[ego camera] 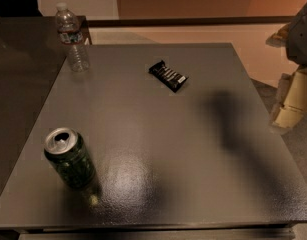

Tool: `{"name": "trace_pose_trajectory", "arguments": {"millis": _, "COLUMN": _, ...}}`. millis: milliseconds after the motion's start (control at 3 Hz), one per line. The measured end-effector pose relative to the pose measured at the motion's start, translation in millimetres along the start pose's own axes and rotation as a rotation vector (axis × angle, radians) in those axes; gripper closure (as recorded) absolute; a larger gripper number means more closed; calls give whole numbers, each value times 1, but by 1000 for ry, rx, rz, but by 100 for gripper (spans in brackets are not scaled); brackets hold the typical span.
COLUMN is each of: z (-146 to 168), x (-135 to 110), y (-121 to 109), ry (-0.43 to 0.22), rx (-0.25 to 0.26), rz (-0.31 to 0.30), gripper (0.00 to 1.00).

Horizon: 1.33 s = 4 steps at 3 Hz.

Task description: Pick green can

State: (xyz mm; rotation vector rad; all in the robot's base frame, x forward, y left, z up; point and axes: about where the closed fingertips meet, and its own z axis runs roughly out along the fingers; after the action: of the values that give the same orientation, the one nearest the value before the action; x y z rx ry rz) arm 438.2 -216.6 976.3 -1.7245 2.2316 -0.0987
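The green can stands upright near the front left corner of the grey table. It is dark green with patterned sides and a silver top with an open pull-tab hole. My gripper shows partly at the right edge of the camera view, beyond the table's right side. It is far from the can and holds nothing that I can see.
A clear plastic water bottle stands at the table's back left corner. A black snack packet lies at the back centre. A darker table adjoins on the left. A shadow of the arm falls on the right half of the table.
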Motion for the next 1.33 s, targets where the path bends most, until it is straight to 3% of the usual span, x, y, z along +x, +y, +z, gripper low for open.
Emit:
{"name": "trace_pose_trajectory", "arguments": {"millis": 667, "z": -2, "x": -4, "y": 4, "ry": -12, "rx": -7, "rz": -25, "gripper": 0}}
{"name": "trace_pose_trajectory", "arguments": {"millis": 1000, "z": 8, "x": -25, "y": 19, "ry": -68, "rx": -38, "rz": -60, "gripper": 0}}
{"name": "trace_pose_trajectory", "arguments": {"millis": 1333, "z": 32, "x": -62, "y": 36, "ry": -136, "rx": -82, "rz": -102, "gripper": 0}}
